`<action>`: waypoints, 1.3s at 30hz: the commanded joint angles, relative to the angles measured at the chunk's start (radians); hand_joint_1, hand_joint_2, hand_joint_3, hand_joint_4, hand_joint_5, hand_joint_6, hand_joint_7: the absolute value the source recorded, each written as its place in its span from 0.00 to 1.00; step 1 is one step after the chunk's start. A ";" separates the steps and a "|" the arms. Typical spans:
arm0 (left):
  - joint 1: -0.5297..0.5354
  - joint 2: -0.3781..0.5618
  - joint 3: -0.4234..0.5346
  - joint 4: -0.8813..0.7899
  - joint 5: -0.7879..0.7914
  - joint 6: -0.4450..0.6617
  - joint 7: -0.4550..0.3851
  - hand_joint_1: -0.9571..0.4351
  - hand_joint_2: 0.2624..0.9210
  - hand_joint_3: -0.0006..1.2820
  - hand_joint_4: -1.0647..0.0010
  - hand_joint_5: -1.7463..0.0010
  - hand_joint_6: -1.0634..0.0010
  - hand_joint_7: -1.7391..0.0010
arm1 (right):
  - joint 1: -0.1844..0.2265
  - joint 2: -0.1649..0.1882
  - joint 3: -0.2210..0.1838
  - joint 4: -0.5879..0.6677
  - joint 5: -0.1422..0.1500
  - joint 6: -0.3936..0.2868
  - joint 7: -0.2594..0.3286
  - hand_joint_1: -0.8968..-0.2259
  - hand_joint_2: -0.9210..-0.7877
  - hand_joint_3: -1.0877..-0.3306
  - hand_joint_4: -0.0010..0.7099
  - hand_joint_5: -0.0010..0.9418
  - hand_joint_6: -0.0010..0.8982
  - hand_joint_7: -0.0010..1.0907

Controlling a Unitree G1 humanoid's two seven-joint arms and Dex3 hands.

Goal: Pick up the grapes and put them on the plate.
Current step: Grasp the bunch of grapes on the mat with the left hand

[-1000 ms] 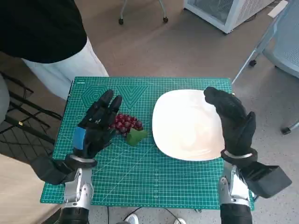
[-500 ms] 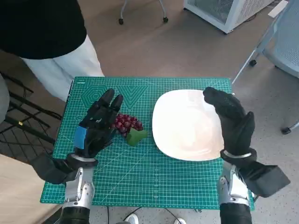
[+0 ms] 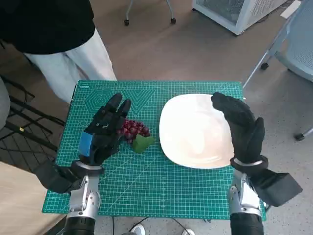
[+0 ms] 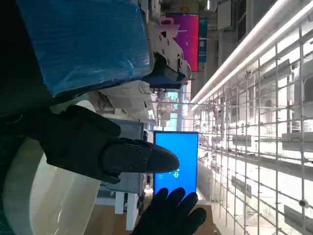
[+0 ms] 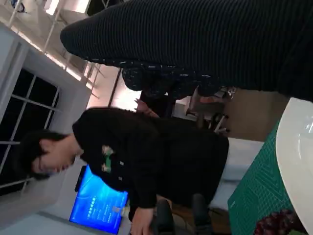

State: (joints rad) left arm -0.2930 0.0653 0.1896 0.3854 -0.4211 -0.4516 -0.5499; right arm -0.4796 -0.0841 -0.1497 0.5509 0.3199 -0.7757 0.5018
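I am hovering my left robot hand (image 3: 103,132), fingers spread and holding nothing, high up near the grapes (image 3: 133,129) lying on the counter (image 3: 146,183), not yet low enough to close on them; my right robot hand (image 3: 242,125), open too, is waiting over the plate (image 3: 190,132).

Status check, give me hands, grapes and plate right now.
Left hand open over grapes, not gripping. Right hand open above plate. Plate bare, path unobstructed.
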 commanded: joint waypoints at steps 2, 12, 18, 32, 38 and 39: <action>0.007 0.016 -0.003 -0.020 0.049 -0.042 0.017 0.29 1.00 0.19 0.74 1.00 0.64 1.00 | 0.016 -0.004 0.000 0.012 0.002 0.002 0.012 0.36 0.00 0.44 0.63 0.00 0.03 0.42; 0.024 0.278 -0.049 -0.216 0.597 0.010 0.190 0.19 0.98 0.09 0.97 1.00 0.91 1.00 | 0.021 -0.005 0.001 0.008 -0.004 0.001 0.009 0.36 0.00 0.44 0.63 0.00 0.03 0.42; 0.043 0.340 -0.083 -0.392 0.825 0.212 0.212 0.29 0.82 0.01 1.00 1.00 0.96 1.00 | 0.021 -0.006 0.000 0.009 -0.003 0.004 0.008 0.36 0.00 0.44 0.63 0.00 0.03 0.43; 0.020 0.342 -0.210 -0.572 1.053 0.590 0.167 0.45 0.64 0.00 1.00 1.00 0.86 0.98 | 0.027 0.004 0.006 -0.014 -0.010 0.020 -0.011 0.34 0.00 0.44 0.63 0.00 0.02 0.43; -0.006 0.350 -0.260 -0.559 1.069 0.638 0.158 0.45 0.64 0.00 1.00 1.00 0.84 0.98 | 0.032 0.004 0.004 -0.024 -0.009 0.025 -0.013 0.32 0.00 0.44 0.63 0.00 0.02 0.44; -0.011 0.352 -0.268 -0.555 1.072 0.644 0.157 0.45 0.64 0.00 1.00 1.00 0.83 0.98 | 0.032 0.004 0.004 -0.024 -0.009 0.024 -0.013 0.32 0.00 0.44 0.63 0.00 0.02 0.44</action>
State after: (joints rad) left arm -0.2782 0.3979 -0.0549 -0.1714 0.6327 0.1719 -0.3848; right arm -0.4731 -0.0830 -0.1464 0.5254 0.3117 -0.7671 0.4959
